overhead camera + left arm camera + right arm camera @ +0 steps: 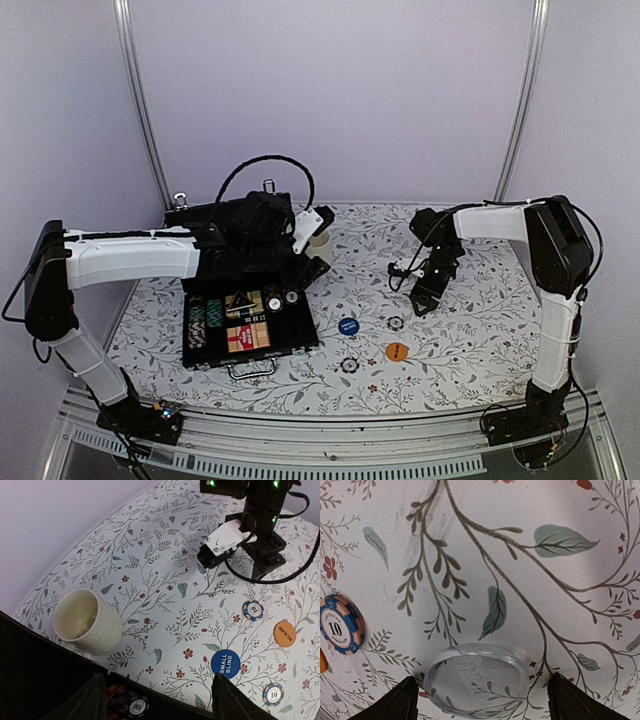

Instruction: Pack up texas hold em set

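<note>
Most pieces fill the flat black case point(305, 345), round blue button point(348, 326) and round orange button point(397, 351) outside at lower centre; left claw point(160, 700) gapes empty, right claw point(477, 700) gapes astride a clear round disc point(476, 675)

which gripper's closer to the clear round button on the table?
Right. The right gripper sits open over the clear round button, a finger on either side. The left gripper is away at the open case, near the cream mug.

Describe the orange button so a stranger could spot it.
Find the open black case on the floral table. Loose round pieces lie to its right. The orange button is the only orange one; its neighbours are a blue button and two blue-striped chips.
</note>
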Tool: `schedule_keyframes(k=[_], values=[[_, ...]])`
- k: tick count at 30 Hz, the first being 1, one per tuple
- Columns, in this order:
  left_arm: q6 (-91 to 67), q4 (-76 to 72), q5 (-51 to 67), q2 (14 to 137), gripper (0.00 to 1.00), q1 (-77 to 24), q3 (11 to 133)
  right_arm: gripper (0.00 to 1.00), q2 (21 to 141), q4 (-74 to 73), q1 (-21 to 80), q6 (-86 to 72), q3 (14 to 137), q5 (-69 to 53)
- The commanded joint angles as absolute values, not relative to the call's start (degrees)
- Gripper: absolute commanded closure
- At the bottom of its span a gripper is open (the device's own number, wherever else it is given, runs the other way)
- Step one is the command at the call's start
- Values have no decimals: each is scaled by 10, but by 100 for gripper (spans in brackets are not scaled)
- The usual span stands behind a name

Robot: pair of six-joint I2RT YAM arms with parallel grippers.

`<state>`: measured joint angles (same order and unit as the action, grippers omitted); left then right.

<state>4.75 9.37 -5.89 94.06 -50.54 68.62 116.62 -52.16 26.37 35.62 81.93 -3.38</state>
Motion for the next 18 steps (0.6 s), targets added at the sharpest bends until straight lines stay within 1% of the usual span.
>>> schedule_keyframes(k=[1,5,6,13,16,18], values=[[55,98,-63,932,27,-503,684,17,1183,-544,266,352,813,-24],[55,99,-65,933,27,-503,684,28,1189,-549,267,347,820,-28],[55,99,-65,933,28,-502,684,30,1191,-549,267,346,822,-31],[56,102,-64,936,27,-502,686,32,1196,-544,273,346,824,-50],[56,103,-66,935,28,-502,686,41,1200,-546,276,346,826,-59],[53,102,-71,931,28,-502,685,43,1192,-542,280,345,829,-61]])
